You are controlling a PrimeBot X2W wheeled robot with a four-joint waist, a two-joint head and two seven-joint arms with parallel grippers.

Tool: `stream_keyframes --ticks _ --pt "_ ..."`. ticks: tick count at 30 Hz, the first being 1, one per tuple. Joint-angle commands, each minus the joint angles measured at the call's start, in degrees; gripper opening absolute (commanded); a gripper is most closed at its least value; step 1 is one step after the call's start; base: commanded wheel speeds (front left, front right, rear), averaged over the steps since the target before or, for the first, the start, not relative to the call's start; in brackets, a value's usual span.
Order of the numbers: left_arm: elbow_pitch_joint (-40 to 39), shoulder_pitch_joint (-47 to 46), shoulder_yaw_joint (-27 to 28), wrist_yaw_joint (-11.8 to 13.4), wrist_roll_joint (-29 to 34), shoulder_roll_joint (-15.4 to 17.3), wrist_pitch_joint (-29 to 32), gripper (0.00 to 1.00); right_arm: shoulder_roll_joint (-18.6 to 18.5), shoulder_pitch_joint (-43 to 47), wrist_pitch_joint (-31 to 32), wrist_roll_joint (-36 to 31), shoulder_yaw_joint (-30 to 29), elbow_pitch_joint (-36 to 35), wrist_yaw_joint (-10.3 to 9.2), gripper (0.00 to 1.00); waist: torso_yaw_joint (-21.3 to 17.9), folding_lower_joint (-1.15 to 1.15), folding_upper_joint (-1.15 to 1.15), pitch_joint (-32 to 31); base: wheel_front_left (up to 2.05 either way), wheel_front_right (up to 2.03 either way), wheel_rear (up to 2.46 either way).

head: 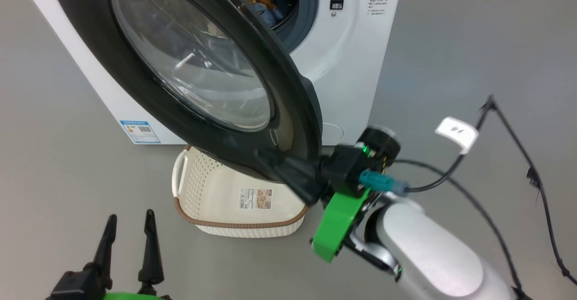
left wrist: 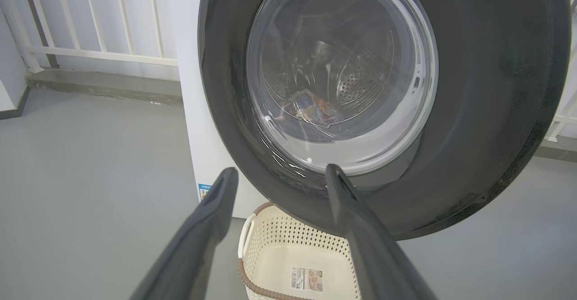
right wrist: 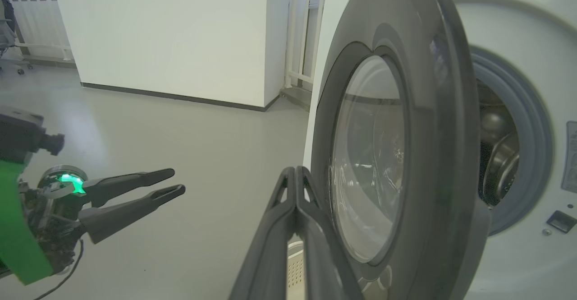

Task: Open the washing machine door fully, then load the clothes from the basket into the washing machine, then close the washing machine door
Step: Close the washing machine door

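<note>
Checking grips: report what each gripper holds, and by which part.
Nothing held. Left gripper open, empty; right gripper shut empty, beside the washing machine door.

The black-ringed, glass-centred washing machine door (head: 189, 61) stands partly open on the white washing machine (head: 351, 65). Blue printed clothes (head: 263, 4) lie in the drum. The cream basket (head: 194, 176) sits below the door.

Left gripper (head: 130, 216): two long, dark, tapered fingers. Right gripper (right wrist: 295, 173), same again, plus a bright green bracket (head: 338, 223), teal plug (head: 374, 180), black cable (head: 419, 189), white tag (head: 456, 133) and glossy white forearm (head: 428, 255).
</note>
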Motion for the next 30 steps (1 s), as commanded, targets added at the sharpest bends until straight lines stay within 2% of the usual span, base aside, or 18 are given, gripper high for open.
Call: stream_keyframes --ticks 1,8,15,30 --pt "-1.4 -2.2 2.1 -0.7 0.8 0.3 -0.7 1.0 1.1 1.1 -0.1 1.7 1.3 0.0 0.09 0.0 0.1 0.0 0.0 0.2 0.0 0.0 0.0" --pt "-1.3 -3.3 2.1 -1.2 1.4 -0.3 -0.7 1.0 1.7 -0.8 -4.7 2.7 4.7 9.9 0.09 0.0 0.6 0.0 0.0 1.5 0.0 0.0 0.0" --pt "-1.3 -3.9 2.3 -1.4 2.0 -0.8 -0.7 1.0 2.4 -4.9 -9.7 3.9 4.7 18.4 0.09 0.0 1.0 0.0 0.0 2.3 0.0 0.0 0.0" --pt "-1.3 -4.7 3.5 -2.1 3.1 -1.8 -0.7 1.0 2.5 -11.3 -13.7 5.9 4.4 27.9 0.09 0.0 0.6 0.0 0.0 3.4 0.0 0.0 0.0"
